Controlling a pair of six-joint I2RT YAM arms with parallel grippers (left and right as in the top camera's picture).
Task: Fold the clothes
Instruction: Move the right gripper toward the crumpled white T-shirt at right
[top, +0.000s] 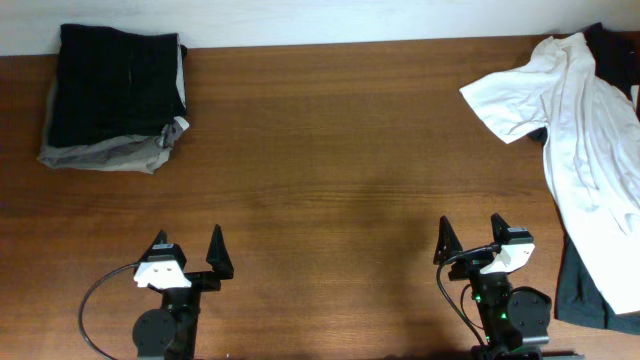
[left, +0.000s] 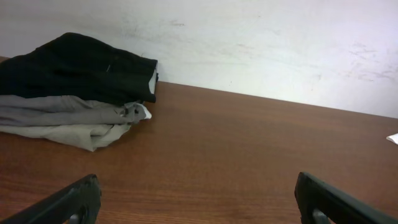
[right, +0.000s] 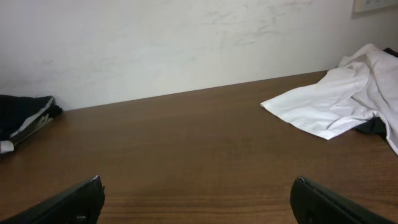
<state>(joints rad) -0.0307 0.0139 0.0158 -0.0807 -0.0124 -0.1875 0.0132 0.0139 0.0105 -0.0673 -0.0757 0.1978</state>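
Inspector: State of the bench (top: 330, 150) and garment?

Recorder: The white T-shirt (top: 580, 120) is found crumpled and unfolded at the far right corner, draped over a dark garment (top: 585, 290) along the right edge. A folded stack (top: 115, 95) is noted at the far left corner.

Inspector: Hands?

Recorder: The left hand (top: 188, 235) and right hand (top: 470, 222) are recorded at the near edge, fingers spread, nothing held.

Even, soft lighting; faint shadows; wrist views slightly soft; no glare.
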